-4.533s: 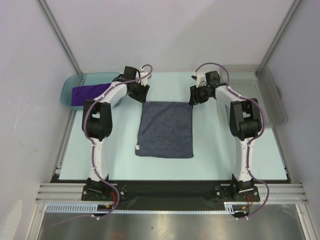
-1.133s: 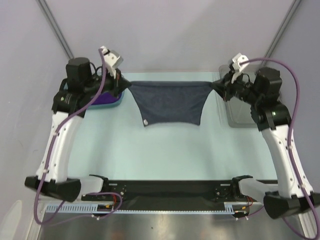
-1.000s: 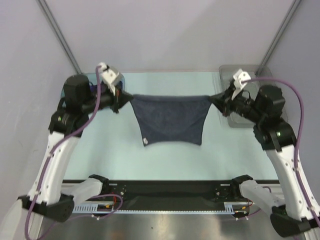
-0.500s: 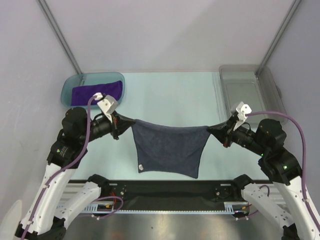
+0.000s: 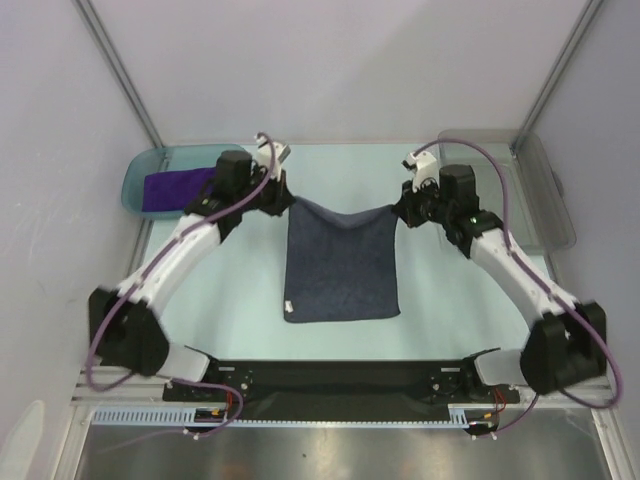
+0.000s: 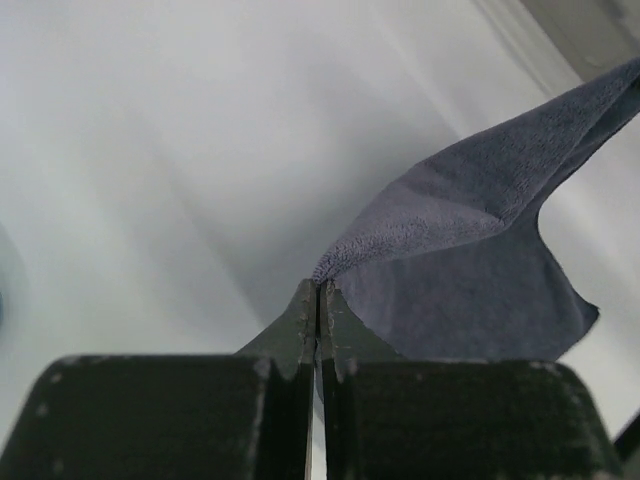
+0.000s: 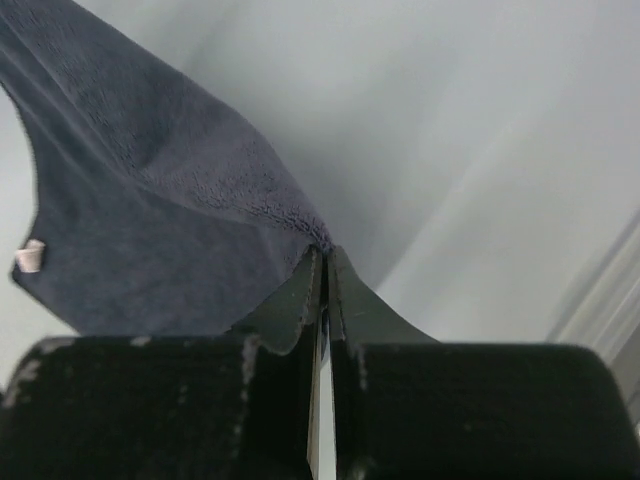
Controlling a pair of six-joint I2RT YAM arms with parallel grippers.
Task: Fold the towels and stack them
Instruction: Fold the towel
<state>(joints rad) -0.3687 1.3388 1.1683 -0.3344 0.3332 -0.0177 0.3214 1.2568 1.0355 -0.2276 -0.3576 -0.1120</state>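
A grey-blue towel (image 5: 341, 265) hangs sloping over the table, its near edge flat and its two far corners lifted. My left gripper (image 5: 287, 201) is shut on the far left corner (image 6: 335, 265). My right gripper (image 5: 397, 209) is shut on the far right corner (image 7: 305, 235). The far edge sags slightly between them. A small white tag (image 5: 289, 304) shows at the towel's near left corner. A deep purple towel (image 5: 170, 187) lies in the teal tray (image 5: 137, 170) at the far left.
A clear grey bin (image 5: 545, 190) stands at the far right, by the right wall. The arm bases sit on the black rail (image 5: 340, 375) at the near edge. Metal frame posts (image 5: 118, 72) rise at the back corners.
Both arms lifted the towel from the table, carried it toward the near edge, then swung back to the far side and lowered partway, so the towel now hangs sloping over the table with its far corners still gripped and lifted.
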